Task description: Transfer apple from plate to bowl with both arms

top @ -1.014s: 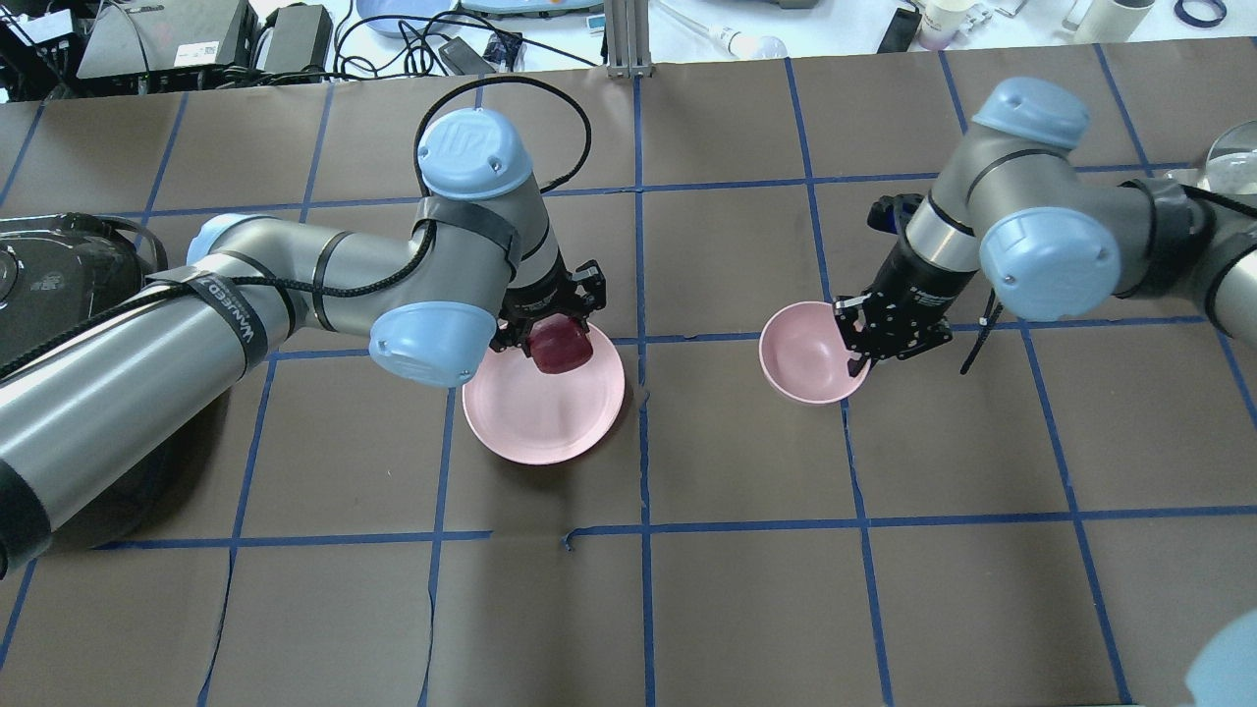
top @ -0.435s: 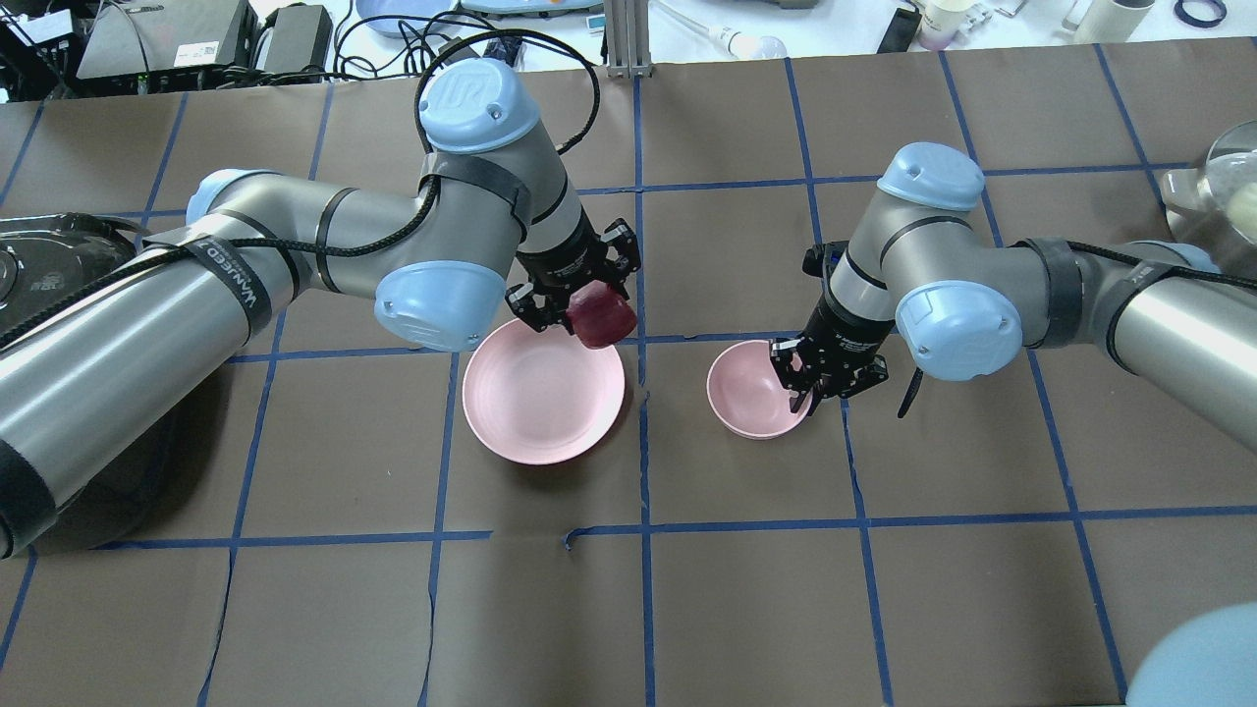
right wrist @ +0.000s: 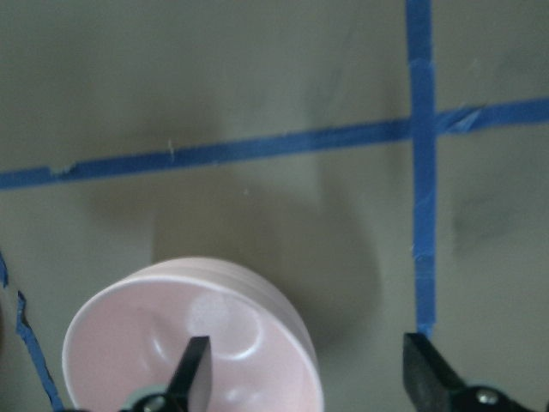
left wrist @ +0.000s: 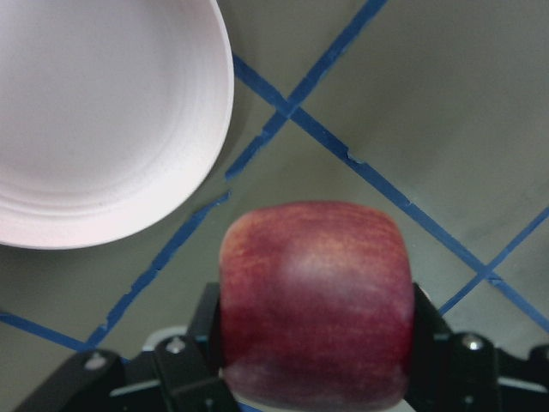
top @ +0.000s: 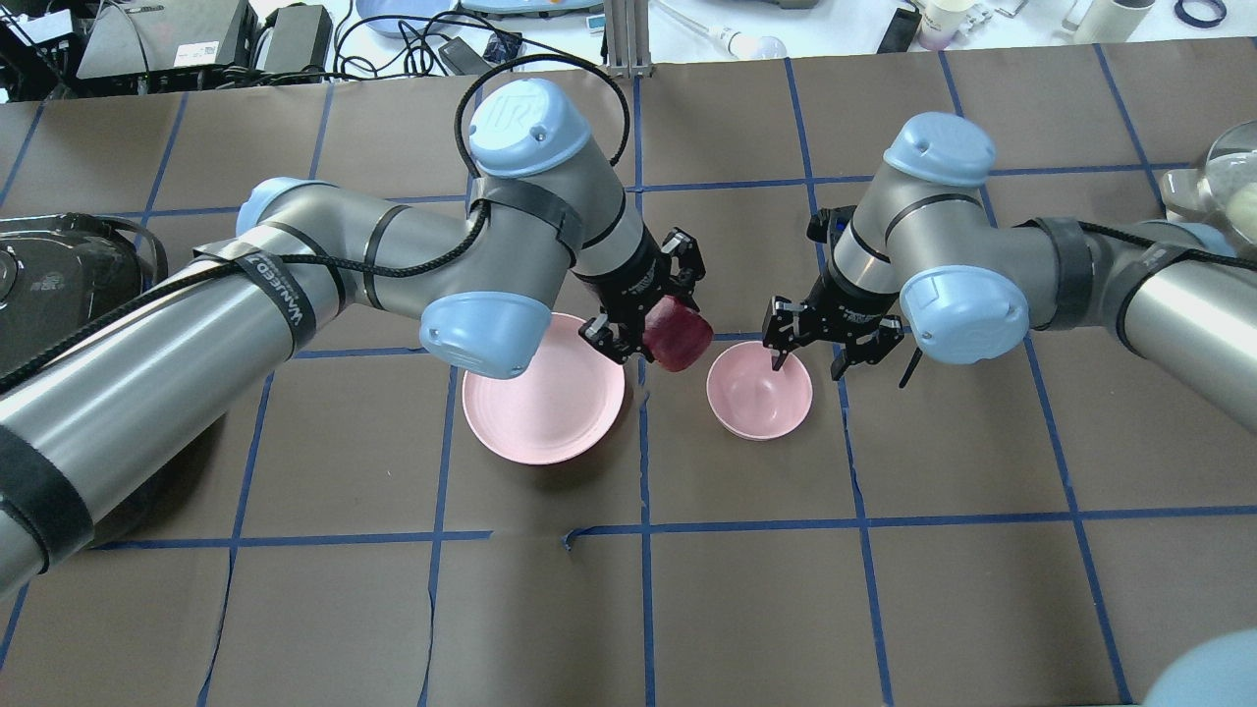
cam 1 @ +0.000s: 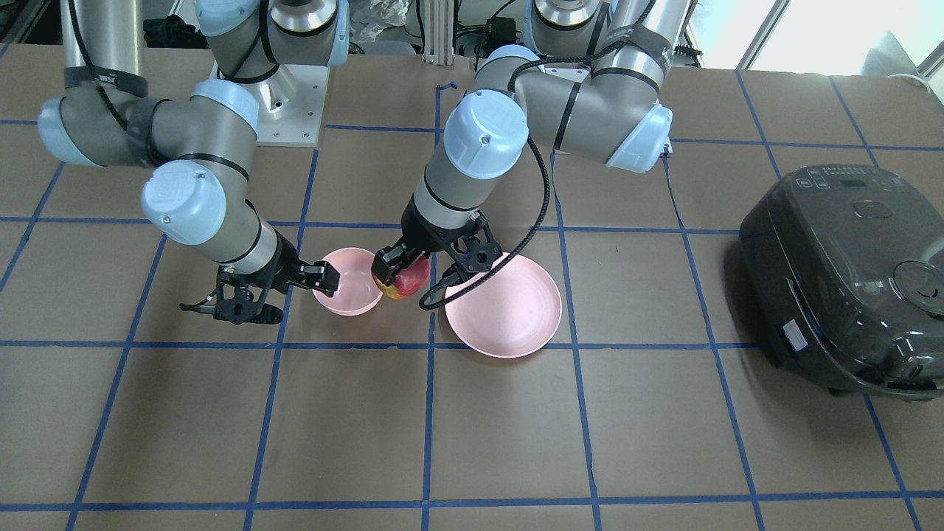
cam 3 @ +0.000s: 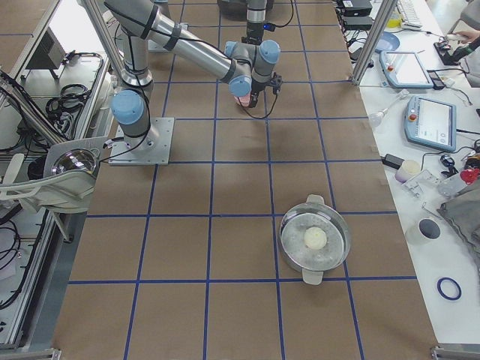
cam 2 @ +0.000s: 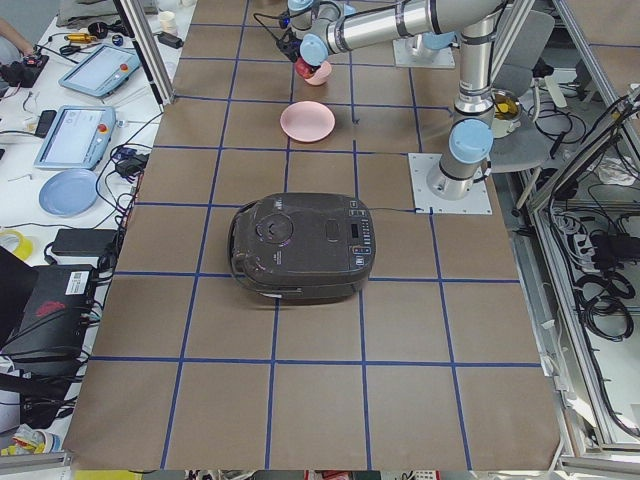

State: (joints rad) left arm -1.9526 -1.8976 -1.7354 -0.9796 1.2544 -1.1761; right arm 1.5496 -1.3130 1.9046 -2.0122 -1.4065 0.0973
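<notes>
Here the one apple (top: pixel 680 336) hangs clamped in the jaws of the left gripper (top: pixel 656 316), above the table (top: pixel 884 589) in the gap between the single plate (top: pixel 535 417) on its left and the single bowl (top: pixel 761 407) on its right. The second of the two grippers, the right gripper (top: pixel 807 365), has its jaws spread wide across the bowl's far rim, one inside it and one outside, holding nothing. One black rice cooker (top: pixel 59 285) sits well off to the left.
</notes>
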